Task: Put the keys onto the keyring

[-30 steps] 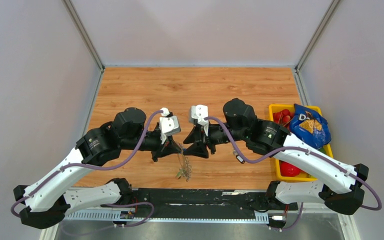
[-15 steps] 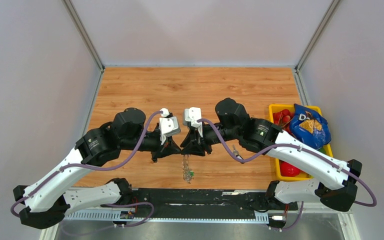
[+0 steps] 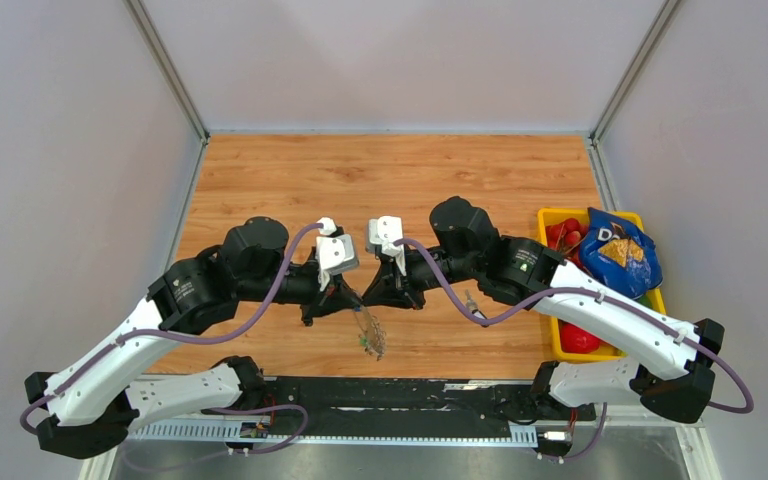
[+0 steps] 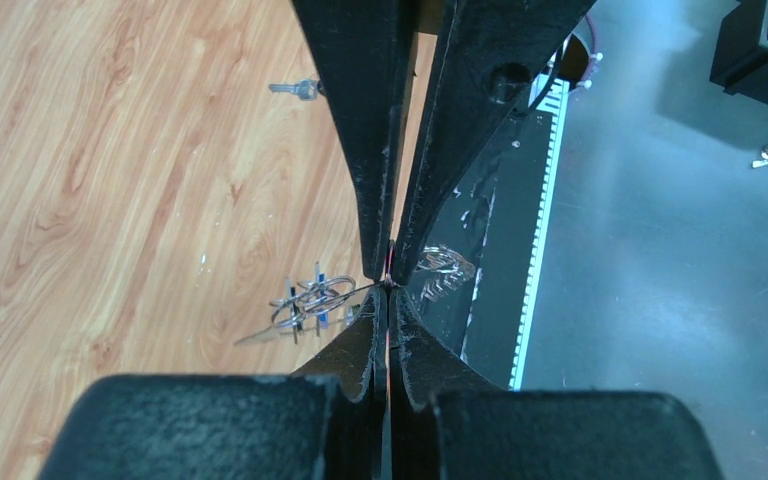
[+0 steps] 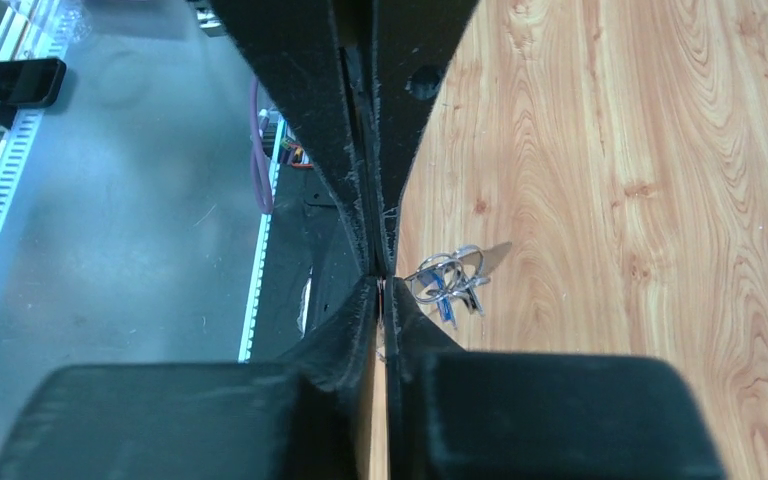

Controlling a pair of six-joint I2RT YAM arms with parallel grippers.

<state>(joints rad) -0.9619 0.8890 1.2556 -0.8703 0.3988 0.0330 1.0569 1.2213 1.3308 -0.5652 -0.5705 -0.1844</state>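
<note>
You have one keyring (image 3: 368,335), hanging just below the point where the two grippers meet, above the near edge of the table (image 3: 360,180). One loose key (image 4: 295,90) lies flat on the wood, well apart from it. At the right stands one yellow bin (image 3: 550,216) with one blue bag (image 3: 615,250) in it.

Both arms reach inward, forearms level, fingertips nose to nose. Your left gripper (image 4: 387,295) is pinched tight on the keyring's thin wire. Your right gripper (image 5: 380,285) is closed too, but whether it grips anything cannot be told.

Only the wrist views show the ring's cluster of small metal pieces with blue bits. The top view shows just a faint dangling tangle.
</note>
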